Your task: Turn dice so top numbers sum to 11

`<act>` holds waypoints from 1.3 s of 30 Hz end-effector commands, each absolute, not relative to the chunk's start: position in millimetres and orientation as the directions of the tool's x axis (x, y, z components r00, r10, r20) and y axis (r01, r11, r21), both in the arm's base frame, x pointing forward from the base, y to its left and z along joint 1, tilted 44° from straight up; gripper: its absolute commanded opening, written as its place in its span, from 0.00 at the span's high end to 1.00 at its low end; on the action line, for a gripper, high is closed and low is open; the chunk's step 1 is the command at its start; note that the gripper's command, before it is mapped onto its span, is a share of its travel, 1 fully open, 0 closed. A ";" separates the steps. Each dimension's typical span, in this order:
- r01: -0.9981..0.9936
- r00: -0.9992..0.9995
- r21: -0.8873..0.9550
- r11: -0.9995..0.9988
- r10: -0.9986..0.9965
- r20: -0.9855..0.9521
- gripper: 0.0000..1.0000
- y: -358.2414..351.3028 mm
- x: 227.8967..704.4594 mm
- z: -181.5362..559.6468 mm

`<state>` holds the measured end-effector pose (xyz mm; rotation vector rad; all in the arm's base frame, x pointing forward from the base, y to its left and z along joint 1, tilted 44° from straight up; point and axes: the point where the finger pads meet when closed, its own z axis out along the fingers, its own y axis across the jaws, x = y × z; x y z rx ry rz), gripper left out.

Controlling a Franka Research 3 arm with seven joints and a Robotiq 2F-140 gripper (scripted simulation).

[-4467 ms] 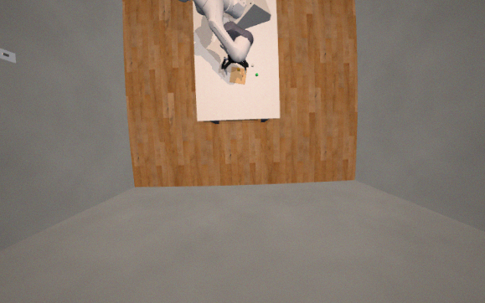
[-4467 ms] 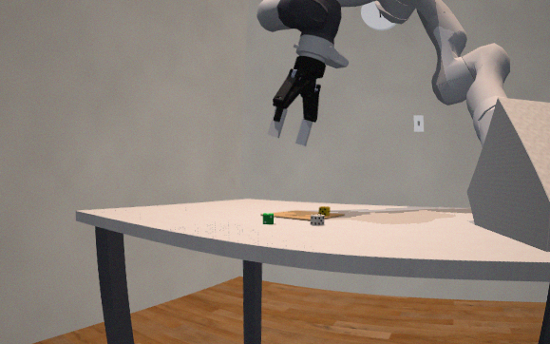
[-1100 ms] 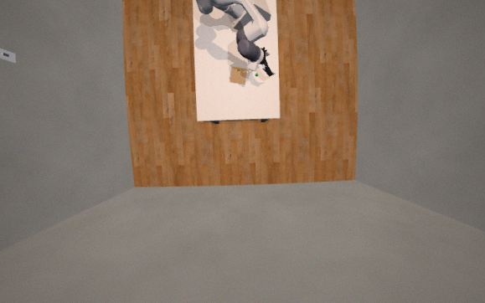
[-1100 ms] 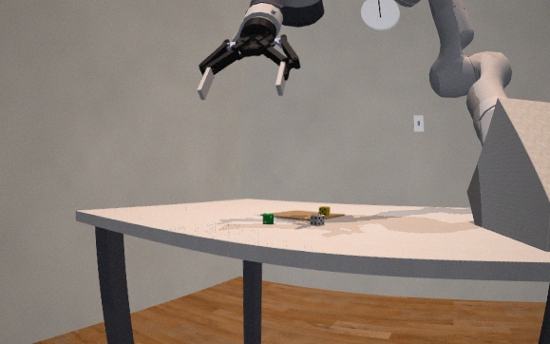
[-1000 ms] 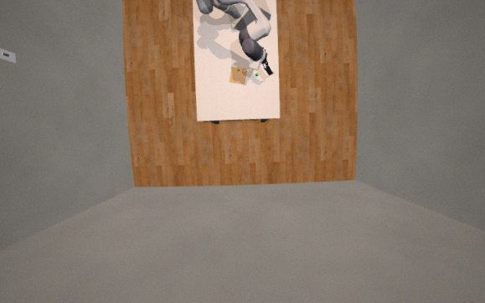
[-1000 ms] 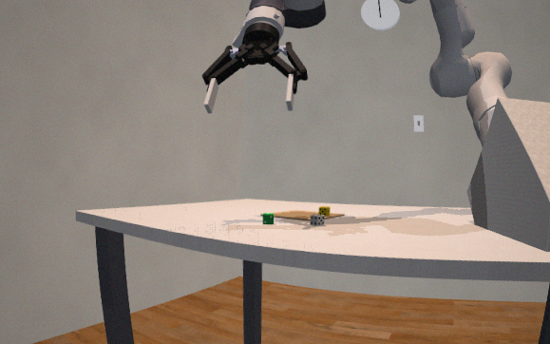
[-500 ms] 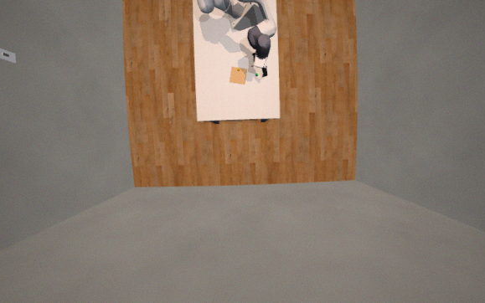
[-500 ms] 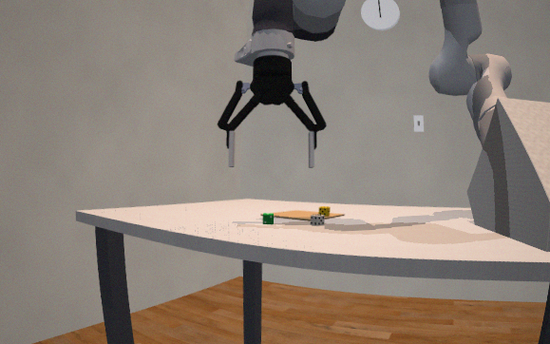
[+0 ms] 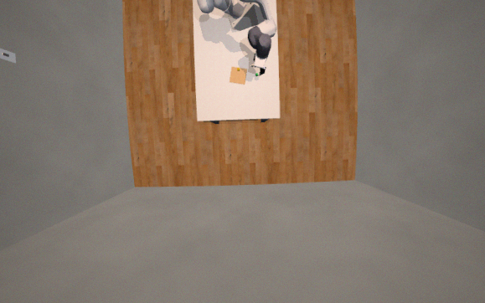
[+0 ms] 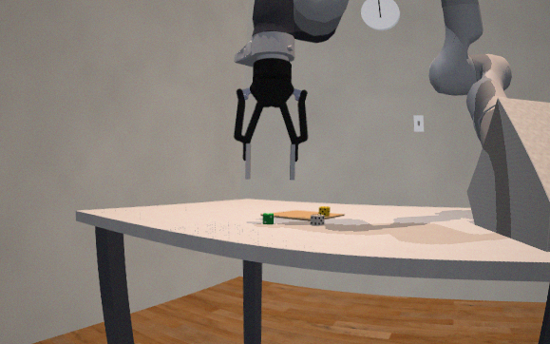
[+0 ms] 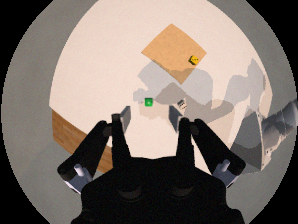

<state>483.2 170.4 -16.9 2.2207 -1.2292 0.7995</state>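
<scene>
Jaws half-spread, empty, pointing straight down above green die [image 10: 268, 219], beside mat [image 10: 302, 215].

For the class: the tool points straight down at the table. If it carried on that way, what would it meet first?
Most likely the green die, which sits between the fingers in the wrist view. The half-open tool holds nothing; depth is uncertain, so it might meet the table beside it.
</scene>
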 end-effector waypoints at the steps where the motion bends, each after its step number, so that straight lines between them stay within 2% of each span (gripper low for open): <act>1: -0.867 0.422 0.116 -0.484 -0.589 0.689 0.79 171.1 484.2 -16.3; 39: -0.867 0.422 0.117 -0.484 -0.589 0.689 0.79 169.1 485.1 -18.6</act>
